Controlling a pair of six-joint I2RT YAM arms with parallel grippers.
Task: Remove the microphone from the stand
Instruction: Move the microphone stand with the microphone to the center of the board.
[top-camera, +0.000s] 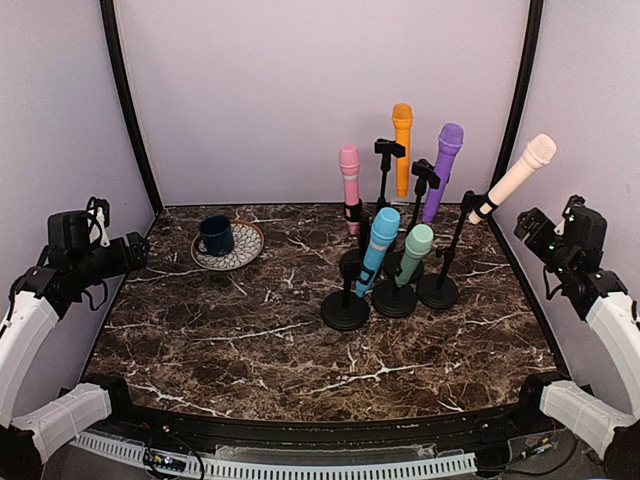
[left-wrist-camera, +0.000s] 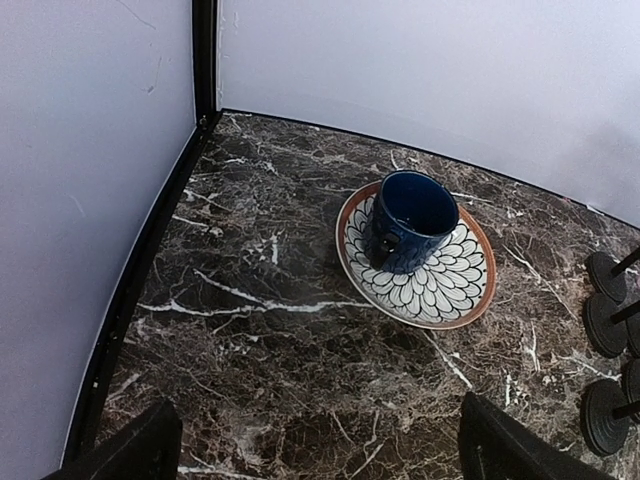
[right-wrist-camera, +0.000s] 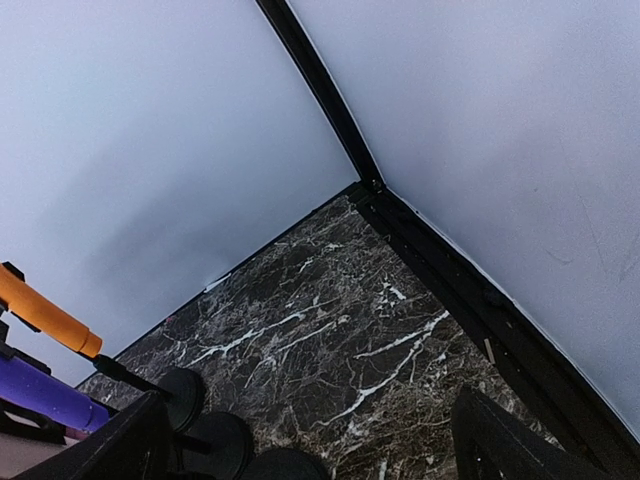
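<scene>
Both end effectors sit parked at the sides.
- Left end effector (top-camera: 140, 256): jaws wide apart, not on anything. It sits at the left edge of the counter (top-camera: 250, 345), facing a blue mug (top-camera: 216, 235) on a patterned saucer (top-camera: 247, 252). In its wrist view the fingers (left-wrist-camera: 130, 450) sit in the two bottom corners, with the mug (left-wrist-camera: 412, 220) beyond them.
- Right end effector (top-camera: 527, 226): jaws also wide apart, gripping nothing. It is raised at the right edge. Its wrist view looks into the back right corner.

Six microphones sit in black stands (top-camera: 345, 312), clustered right of centre. They are well apart from the left end effector and nearer the right one.
- White microphone (top-camera: 515, 178): closest to the right end effector, near it but not touching. It is clipped near its tail. The long axis leans hard, with the head up and to the right, toward that end effector.
- Purple microphone (top-camera: 443, 165): mild lean, head up-right.
- Orange microphone (top-camera: 402, 140) and pink microphone (top-camera: 349, 175): back row, close to upright, heads up.
- Blue microphone (top-camera: 378, 250) and green microphone (top-camera: 413, 252): front row, sitting lower, heads up-right and tails down-left.

Right wrist view: only parts of the orange (right-wrist-camera: 45, 310), purple and white bodies show at the left edge. Round stand bases (right-wrist-camera: 180, 395) show at the bottom left. Left wrist view: only stand bases (left-wrist-camera: 605, 325) at the right edge, none between the fingers.
</scene>
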